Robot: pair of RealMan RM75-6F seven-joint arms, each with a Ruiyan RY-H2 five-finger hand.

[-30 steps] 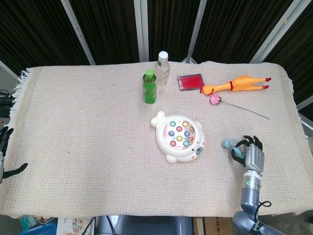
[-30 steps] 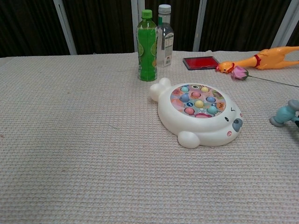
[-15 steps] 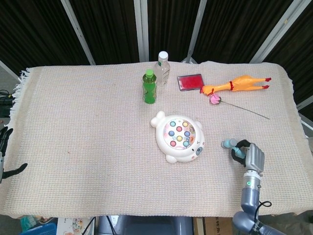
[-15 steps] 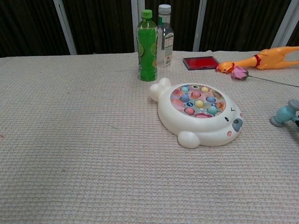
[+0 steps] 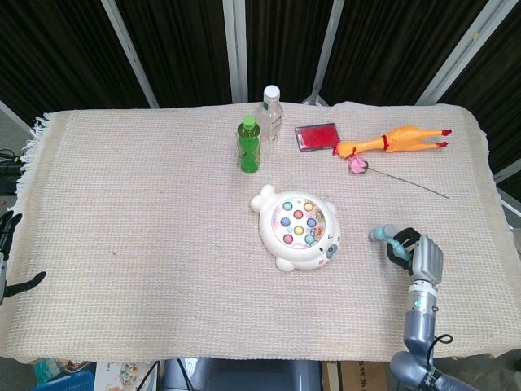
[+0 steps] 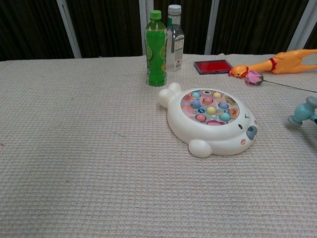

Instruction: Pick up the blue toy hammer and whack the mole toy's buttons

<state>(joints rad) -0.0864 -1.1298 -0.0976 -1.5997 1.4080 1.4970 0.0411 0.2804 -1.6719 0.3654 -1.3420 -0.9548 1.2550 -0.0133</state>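
The white mole toy (image 5: 298, 227) with its coloured buttons lies at the middle of the cloth, and the chest view shows the mole toy (image 6: 212, 121) from the front. To its right, my right hand (image 5: 423, 257) grips the handle of the blue toy hammer (image 5: 384, 235), fingers curled around it. The hammer's head points left toward the toy, a short gap away. In the chest view only the hammer's head (image 6: 303, 113) shows at the right edge, raised a little off the cloth. My left hand (image 5: 8, 254) hangs off the table's left edge, fingers apart and holding nothing.
A green bottle (image 5: 249, 143) and a clear bottle (image 5: 271, 113) stand behind the toy. A red case (image 5: 316, 136), a rubber chicken (image 5: 396, 140) and a pink rose (image 5: 359, 164) with a long stem lie at the back right.
My right hand's fingers, spread a second ago, have curled around the hammer's handle. The hammer's head has risen slightly and shifted right. The left hand has not moved.
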